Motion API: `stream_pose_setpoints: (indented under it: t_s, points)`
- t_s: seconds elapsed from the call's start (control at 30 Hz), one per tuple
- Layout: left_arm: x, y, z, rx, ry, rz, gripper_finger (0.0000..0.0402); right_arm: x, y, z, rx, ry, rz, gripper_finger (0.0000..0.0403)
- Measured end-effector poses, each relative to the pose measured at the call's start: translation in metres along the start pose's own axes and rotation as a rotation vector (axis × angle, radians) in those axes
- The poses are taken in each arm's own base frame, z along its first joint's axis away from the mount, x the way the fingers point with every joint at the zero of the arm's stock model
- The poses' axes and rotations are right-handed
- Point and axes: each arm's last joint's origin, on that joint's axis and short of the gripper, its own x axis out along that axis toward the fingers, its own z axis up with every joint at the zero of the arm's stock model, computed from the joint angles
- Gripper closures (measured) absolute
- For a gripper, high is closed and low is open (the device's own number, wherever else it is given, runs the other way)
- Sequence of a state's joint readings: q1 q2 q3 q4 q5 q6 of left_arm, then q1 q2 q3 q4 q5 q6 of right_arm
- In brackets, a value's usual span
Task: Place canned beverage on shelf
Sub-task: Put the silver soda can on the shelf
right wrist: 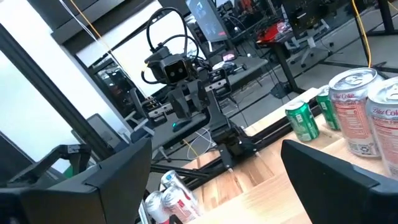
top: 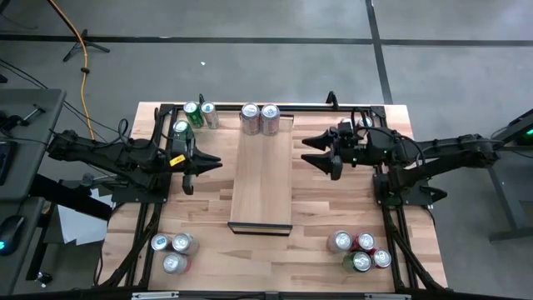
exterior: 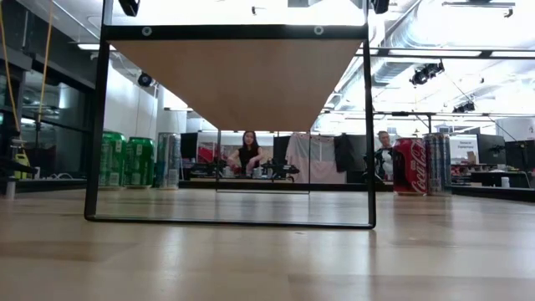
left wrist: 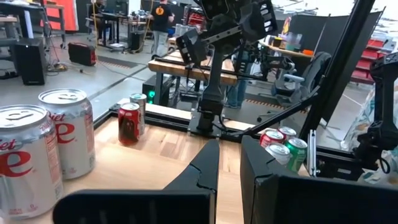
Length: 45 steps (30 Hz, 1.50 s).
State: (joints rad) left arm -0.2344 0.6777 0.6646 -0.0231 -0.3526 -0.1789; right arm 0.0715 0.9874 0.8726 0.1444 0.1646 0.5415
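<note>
The shelf (top: 261, 179) is a long pale board in the middle of the table, raised on a black frame (exterior: 94, 125). Two silver cans (top: 260, 118) stand upright on its far end; they also show as cans (left wrist: 43, 149) in the left wrist view and as cans (right wrist: 364, 112) in the right wrist view. My left gripper (top: 218, 164) hovers left of the shelf, shut and pointing level at it, holding nothing. My right gripper (top: 305, 150) hovers right of the shelf, open and empty, pointing level toward it.
Green cans (top: 193, 117) stand at the far left, silver cans (top: 173, 250) at the near left, and mixed cans (top: 360, 250) at the near right. A red can (exterior: 410, 165) and a silver one stand at the far right, under my right arm. People sit in the room behind.
</note>
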Motion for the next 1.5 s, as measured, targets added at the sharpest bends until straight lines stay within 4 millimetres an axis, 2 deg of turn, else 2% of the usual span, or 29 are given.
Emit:
stream_pose_setpoints:
  t_s: [0.23, 0.33, 0.43, 0.57, 0.6, 0.63, 0.73, 0.87, 1.27, 1.37, 1.5]
  points:
    - [0.000, 0.000, 0.000, -0.001, -0.001, 0.001, 0.0401, 0.000, 0.000, 0.000, -0.125, 0.000, -0.005, 0.0065]
    - [0.000, 0.000, 0.000, -0.001, -0.002, 0.002, 0.0401, 0.000, 0.000, 0.001, -0.160, 0.005, -0.018, 0.0098]
    - [0.000, 0.000, 0.000, -0.002, -0.002, 0.003, 0.0401, 0.000, -0.001, 0.001, -0.183, 0.003, -0.045, 0.0177]
    - [0.000, 0.000, 0.000, -0.002, -0.002, 0.003, 0.0401, 0.000, -0.002, 0.000, -0.225, 0.009, -0.062, 0.0350]
    - [0.000, 0.000, 0.000, -0.002, -0.002, 0.003, 0.0401, 0.000, -0.002, 0.000, -0.250, 0.014, -0.064, 0.0376]
    - [0.000, 0.000, 0.000, -0.002, -0.002, 0.003, 0.0401, 0.000, -0.002, 0.000, -0.260, 0.017, -0.065, 0.0383]
    - [0.000, 0.000, 0.000, -0.002, -0.002, 0.003, 0.0401, 0.000, -0.003, 0.000, -0.272, 0.016, -0.064, 0.0379]
    - [0.000, 0.000, 0.000, 0.007, -0.003, 0.003, 0.0401, 0.000, -0.005, 0.002, -0.313, 0.023, -0.049, 0.0398]
    - [0.000, 0.001, 0.002, 0.069, -0.025, 0.033, 0.0399, 0.001, -0.014, 0.007, -0.296, 0.016, -0.066, 0.0401]
    - [0.000, 0.002, 0.002, 0.064, -0.030, 0.068, 0.0383, 0.001, -0.014, 0.007, -0.295, 0.016, -0.065, 0.0402]
    - [0.000, 0.002, 0.002, 0.052, -0.031, 0.083, 0.0334, 0.001, -0.014, 0.006, -0.291, 0.024, -0.062, 0.0402]
